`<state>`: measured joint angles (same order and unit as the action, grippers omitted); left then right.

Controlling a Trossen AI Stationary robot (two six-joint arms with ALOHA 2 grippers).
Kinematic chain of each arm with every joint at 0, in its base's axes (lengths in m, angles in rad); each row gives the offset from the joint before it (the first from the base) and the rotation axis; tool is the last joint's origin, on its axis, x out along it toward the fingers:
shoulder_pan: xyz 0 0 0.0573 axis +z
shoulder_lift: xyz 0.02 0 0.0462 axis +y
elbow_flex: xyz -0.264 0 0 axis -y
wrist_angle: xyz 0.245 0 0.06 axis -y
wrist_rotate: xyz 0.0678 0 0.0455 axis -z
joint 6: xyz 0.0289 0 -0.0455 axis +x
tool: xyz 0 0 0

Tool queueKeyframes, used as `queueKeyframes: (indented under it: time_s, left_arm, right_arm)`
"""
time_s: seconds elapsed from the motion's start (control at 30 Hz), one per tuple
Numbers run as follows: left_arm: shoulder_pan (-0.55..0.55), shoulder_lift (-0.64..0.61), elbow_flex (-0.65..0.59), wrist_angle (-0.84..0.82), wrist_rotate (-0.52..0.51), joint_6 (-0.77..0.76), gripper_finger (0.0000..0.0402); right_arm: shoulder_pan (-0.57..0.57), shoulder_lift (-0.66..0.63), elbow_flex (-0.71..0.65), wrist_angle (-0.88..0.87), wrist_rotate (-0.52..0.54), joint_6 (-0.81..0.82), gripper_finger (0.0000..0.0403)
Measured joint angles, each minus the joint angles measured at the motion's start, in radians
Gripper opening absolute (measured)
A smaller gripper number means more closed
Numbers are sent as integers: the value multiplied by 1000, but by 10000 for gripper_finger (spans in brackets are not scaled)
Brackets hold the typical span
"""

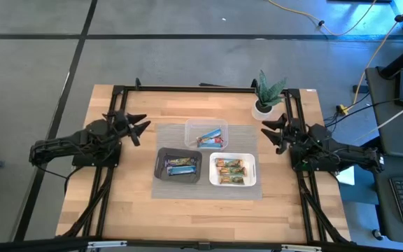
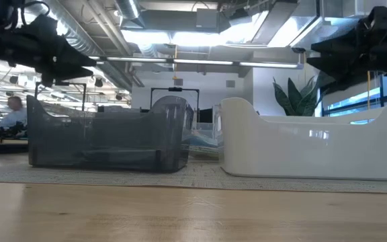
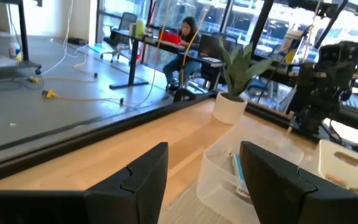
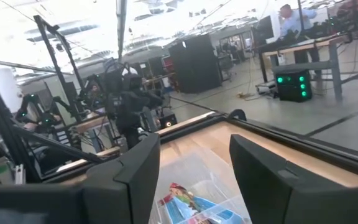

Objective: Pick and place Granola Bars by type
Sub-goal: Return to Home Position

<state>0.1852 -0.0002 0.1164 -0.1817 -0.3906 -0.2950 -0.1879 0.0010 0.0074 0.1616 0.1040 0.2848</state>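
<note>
Both arms sit drawn back at the sides of the wooden table (image 1: 117,203), each bent low along its own edge. The left gripper (image 1: 140,128) hangs just left of the grey mat (image 1: 161,189) and points in toward the clear tray (image 1: 187,127). Its two fingers (image 3: 145,180) are partly open, with nothing between them. The right gripper (image 1: 268,134) mirrors it across the mat, near the potted plant (image 1: 266,94), fingers parted and empty too. From the low view, both are well above the table top. And the granola bars? All in the trays: blue-wrapped bars (image 1: 180,166) in the black tray (image 1: 161,157), green-and-orange bars (image 1: 231,171) in the white tray (image 1: 252,171), blue-and-red bars (image 1: 211,138) in the clear tray.
</note>
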Motion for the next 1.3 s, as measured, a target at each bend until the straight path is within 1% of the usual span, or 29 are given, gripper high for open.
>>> queueKeyframes:
  time_s: [0.07,0.2,0.57,0.67,1.3]
  left_arm:
    - [0,0,-28,39,7,25,192]
    - [0,0,-51,59,0,9,194]
    - [0,4,-51,59,-4,39,193]
    - [0,4,-51,59,-2,38,192]
    - [0,4,-51,59,-4,46,193]
  right_arm:
    - [0,0,0,2,8,1,197]
    - [0,0,0,-1,9,2,197]
    - [0,0,0,-29,12,27,197]
    - [0,0,0,-36,34,20,197]
    - [0,3,0,-36,34,21,197]
